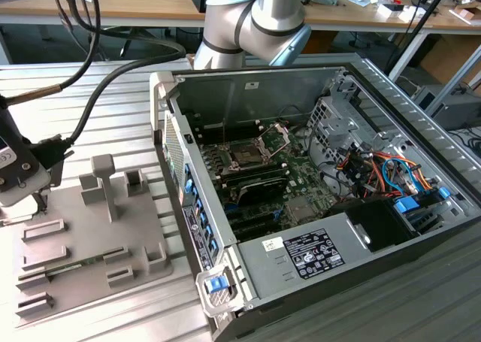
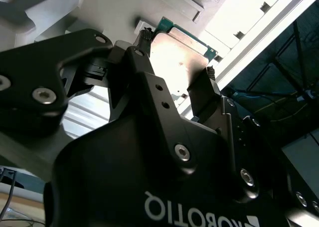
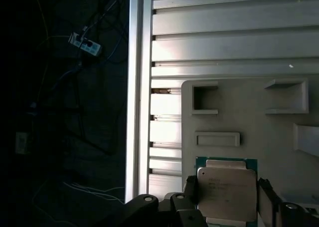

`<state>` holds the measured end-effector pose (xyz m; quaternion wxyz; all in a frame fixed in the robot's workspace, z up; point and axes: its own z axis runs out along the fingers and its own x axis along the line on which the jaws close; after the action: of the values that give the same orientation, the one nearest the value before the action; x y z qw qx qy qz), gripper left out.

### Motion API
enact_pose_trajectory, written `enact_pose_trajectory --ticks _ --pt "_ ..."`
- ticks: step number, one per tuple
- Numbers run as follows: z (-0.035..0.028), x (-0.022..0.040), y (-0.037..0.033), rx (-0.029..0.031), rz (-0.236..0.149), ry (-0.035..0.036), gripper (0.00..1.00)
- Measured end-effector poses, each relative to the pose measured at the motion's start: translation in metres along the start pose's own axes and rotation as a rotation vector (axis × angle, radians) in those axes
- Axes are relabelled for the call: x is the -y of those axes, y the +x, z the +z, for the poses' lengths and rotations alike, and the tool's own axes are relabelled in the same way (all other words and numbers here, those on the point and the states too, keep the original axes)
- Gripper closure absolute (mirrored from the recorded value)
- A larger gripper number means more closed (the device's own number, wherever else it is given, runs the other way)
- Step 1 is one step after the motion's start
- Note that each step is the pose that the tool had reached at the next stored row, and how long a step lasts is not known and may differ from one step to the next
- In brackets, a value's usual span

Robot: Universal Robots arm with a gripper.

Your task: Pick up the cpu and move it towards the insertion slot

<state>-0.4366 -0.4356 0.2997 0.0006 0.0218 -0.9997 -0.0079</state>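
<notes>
The ribbed metal table (image 1: 135, 124) carries a grey fixture plate (image 1: 83, 229) beside an open computer case (image 1: 248, 94).

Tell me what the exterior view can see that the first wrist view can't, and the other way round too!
The exterior view has the open computer case, the insertion slot on its board, and the robot arm. The first wrist view has the cpu up close, held between the fingers, plus a power strip down on the dark floor past the table's edge. Both show the grey holder tray with its pockets and the ribbed metal table under it.
</notes>
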Motion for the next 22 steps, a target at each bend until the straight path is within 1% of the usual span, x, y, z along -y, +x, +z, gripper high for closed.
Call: enact_pose_trajectory --ticks 3,12,16,22 --pt "-0.0023 -0.0001 0.0000 -0.0001 0.000 -0.0002 0.45" --pt "-0.0124 -0.0002 0.0000 0.0001 0.000 -0.0008 0.45" --pt "-0.0160 -0.0003 0.0000 0.0000 0.000 -0.0010 0.45" --pt "-0.0192 -0.0003 0.0000 0.0000 0.000 -0.0014 0.45"
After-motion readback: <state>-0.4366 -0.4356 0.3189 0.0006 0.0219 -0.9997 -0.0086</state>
